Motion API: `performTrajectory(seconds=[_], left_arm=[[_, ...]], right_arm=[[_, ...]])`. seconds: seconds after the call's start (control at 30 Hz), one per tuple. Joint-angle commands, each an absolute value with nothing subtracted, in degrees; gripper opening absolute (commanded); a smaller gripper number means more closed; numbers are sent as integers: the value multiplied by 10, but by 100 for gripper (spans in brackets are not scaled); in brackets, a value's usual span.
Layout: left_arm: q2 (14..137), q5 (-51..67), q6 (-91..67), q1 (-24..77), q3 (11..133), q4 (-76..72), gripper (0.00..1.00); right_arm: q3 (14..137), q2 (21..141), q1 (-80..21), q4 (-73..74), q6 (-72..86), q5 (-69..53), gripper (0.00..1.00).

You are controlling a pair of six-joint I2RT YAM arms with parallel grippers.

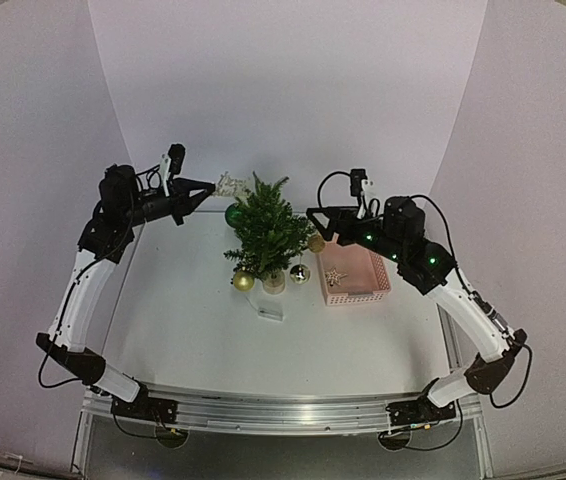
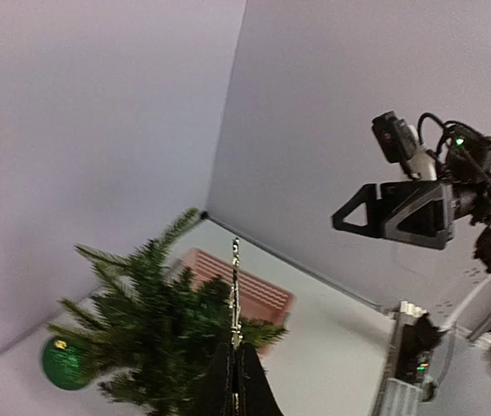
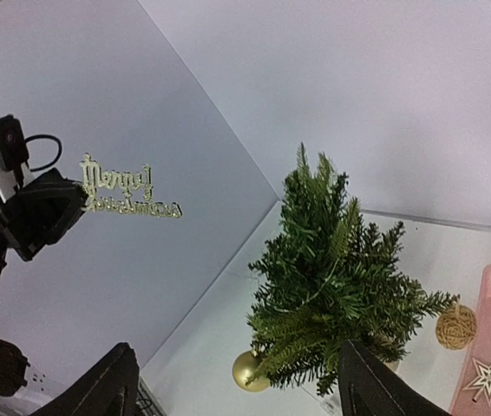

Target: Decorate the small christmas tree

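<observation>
The small christmas tree stands upright at mid-table in a pale pot. My left gripper hovers at the tree's upper left, shut on a gold "Merry Christmas" sign. In the left wrist view the sign shows edge-on above the jaws. My right gripper hangs open and empty just right of the tree, above the basket's far end. A gold ball hangs low on the tree, and a green ball sits behind it.
A pink basket right of the tree holds a star ornament. A wicker ball and a silver ball sit by the tree's right side. A small white tag lies in front of the pot.
</observation>
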State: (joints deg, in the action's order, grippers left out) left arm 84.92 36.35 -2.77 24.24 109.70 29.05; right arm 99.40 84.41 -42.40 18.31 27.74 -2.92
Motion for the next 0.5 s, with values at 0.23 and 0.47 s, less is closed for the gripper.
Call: performTrajectory(seconds=[0.23, 0.47], left_arm=[[861, 581, -297, 241, 974, 76, 0], [864, 564, -308, 262, 903, -26, 0]], right_arm=[[982, 854, -417, 247, 234, -98, 76], [1020, 920, -409, 240, 255, -192, 70]])
